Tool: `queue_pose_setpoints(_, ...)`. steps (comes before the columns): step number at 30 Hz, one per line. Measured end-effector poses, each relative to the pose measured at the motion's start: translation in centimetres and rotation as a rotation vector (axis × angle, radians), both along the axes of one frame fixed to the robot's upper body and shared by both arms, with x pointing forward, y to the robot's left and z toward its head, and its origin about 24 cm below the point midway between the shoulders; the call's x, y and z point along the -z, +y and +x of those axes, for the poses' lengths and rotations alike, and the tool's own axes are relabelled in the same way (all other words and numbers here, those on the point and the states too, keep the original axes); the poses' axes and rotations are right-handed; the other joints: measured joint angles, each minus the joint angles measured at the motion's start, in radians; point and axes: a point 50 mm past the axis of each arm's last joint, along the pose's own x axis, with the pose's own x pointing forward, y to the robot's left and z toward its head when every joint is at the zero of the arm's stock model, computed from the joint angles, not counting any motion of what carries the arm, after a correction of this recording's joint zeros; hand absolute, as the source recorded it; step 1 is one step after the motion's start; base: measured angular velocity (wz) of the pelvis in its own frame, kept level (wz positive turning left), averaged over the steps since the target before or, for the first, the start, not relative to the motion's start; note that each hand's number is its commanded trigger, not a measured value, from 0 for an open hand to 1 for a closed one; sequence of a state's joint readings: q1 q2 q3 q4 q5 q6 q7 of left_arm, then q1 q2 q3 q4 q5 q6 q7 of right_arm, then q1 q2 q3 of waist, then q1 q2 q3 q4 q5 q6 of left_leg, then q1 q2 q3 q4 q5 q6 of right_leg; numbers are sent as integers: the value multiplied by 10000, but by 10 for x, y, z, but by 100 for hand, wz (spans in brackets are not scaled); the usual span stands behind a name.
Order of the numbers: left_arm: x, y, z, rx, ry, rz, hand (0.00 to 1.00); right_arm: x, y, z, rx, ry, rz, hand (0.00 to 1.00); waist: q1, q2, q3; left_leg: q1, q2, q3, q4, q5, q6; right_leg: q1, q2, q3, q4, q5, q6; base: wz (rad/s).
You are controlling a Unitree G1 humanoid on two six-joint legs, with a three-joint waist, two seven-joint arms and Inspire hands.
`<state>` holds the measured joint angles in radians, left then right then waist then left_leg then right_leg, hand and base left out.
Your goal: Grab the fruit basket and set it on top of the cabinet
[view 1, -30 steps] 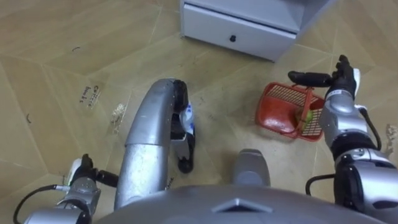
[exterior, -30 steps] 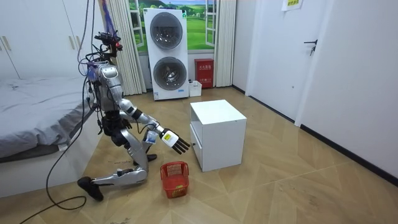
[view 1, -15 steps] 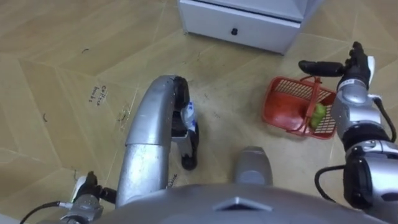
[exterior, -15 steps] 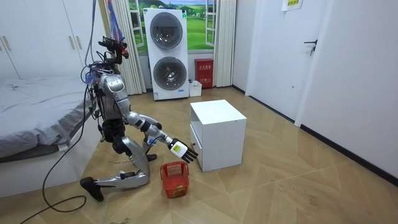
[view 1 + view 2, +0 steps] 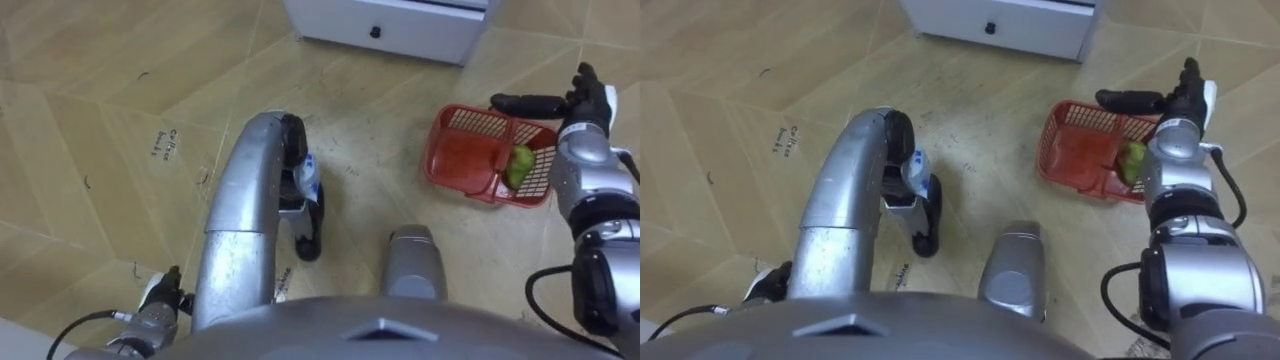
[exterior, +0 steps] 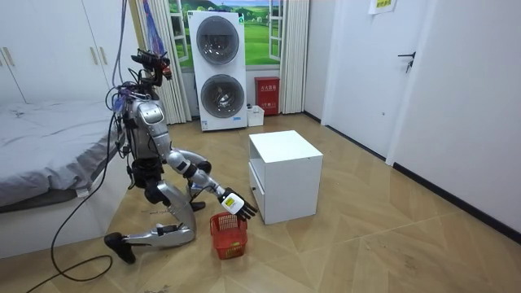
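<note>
Kneeling robot's right hand hovers above the fruit basket rim, fingers straight, holding nothing. Grasp not yet made. Left hand low, state unclear.

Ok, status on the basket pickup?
Right hand open over the basket, not gripping. Left hand low at left. Basket on floor, green fruit inside. White cabinet behind it, not blocking.

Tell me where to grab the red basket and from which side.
Probably the handle arching across the red basket, taken from above. It stands upright over the open top, beside the green fruit, and the open right hand hovers near the far rim.
</note>
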<state>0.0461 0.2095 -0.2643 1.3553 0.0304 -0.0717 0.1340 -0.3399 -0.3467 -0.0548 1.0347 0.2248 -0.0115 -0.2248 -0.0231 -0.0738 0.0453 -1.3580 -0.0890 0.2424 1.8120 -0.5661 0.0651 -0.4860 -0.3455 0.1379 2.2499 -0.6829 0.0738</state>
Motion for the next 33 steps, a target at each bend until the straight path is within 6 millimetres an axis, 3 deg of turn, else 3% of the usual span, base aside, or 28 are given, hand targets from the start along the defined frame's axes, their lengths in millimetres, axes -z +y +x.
queue_pose_setpoints(4, 1, -2, -3, 257, 211, -111, 0, 6, -5, -7, -278, 577, -70, 0, 201, 235, 9, -19, 70, 33, -3, 2, -1, -89, 7, 17, 31, -7, 3, -2)
queue_pose_setpoints(5, 1, -3, -3, 335, 218, -132, 0, 7, -6, -9, -268, 687, -67, 0, 288, 311, -21, -80, 87, 49, -17, 11, -20, -189, 9, 54, 55, -9, 6, 0)
queue_pose_setpoints(7, 1, -3, 0, 369, 173, -189, 0, 7, -8, -10, -295, 730, -47, 0, 333, 407, 14, -113, 90, 61, -42, 27, -45, -250, -2, 62, 77, -13, 11, 0)
queue_pose_setpoints(9, 1, -3, 1, 378, 177, -225, 0, 8, -6, -9, -522, 843, -44, 0, 361, 404, 17, -114, 113, 123, -93, 39, -69, -341, -34, 156, 102, -14, 12, -3)
queue_pose_setpoints(10, 1, -4, 1, 398, 204, -320, 0, 9, -6, -8, -617, 915, -21, 0, 383, 357, 56, -122, 145, 155, -109, 49, -88, -398, -32, 223, 128, -15, 12, -5)
queue_pose_setpoints(33, 2, -6, 0, -126, 430, -1005, 0, 21, -9, -21, -448, 1588, 806, 0, 590, 358, 58, -357, 182, 205, -196, 123, -146, -729, -19, 266, 183, -44, 37, 0)
